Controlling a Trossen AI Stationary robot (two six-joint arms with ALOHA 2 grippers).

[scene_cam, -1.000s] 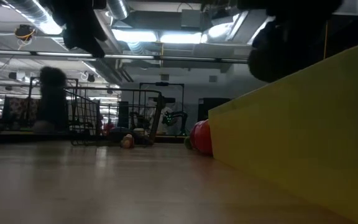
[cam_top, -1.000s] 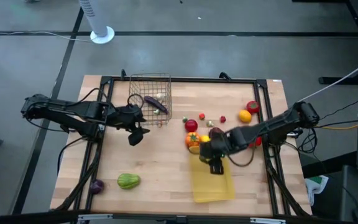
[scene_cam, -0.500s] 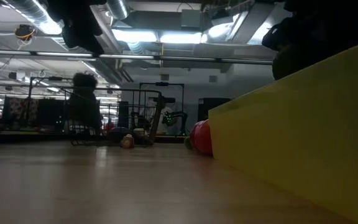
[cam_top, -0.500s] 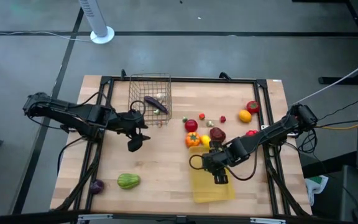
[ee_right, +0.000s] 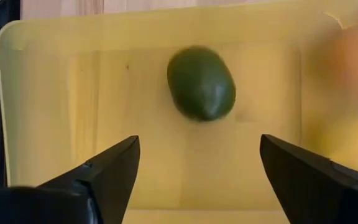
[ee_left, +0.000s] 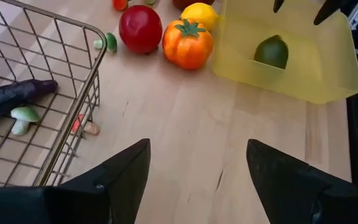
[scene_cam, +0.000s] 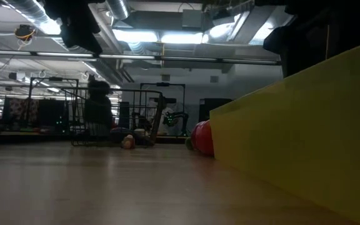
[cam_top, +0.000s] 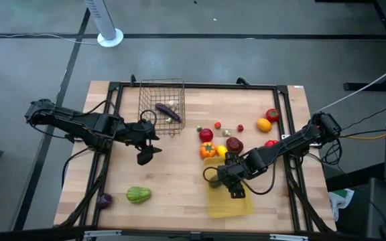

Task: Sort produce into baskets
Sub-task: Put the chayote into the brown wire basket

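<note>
Green fruit (ee_right: pixel 201 83) (in yellow tray (ee_right: pixel 36 93)) beyond right pincer (ee_right: pixel 197 180)

Right claw (cam_top: pixel 236 189) spread wide, arm stretched low and inward, left claw (cam_top: pixel 143 154) spread too, arm extended.

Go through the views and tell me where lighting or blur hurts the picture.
Low view: bright ceiling lights leave the left hand a dark silhouette, and the yellow tray looms close and soft. Left wrist view: evenly lit, the orange pumpkin crisp. Right wrist view: the green fruit is clear, while the right hand has softer near fingers. High view: even light.
</note>
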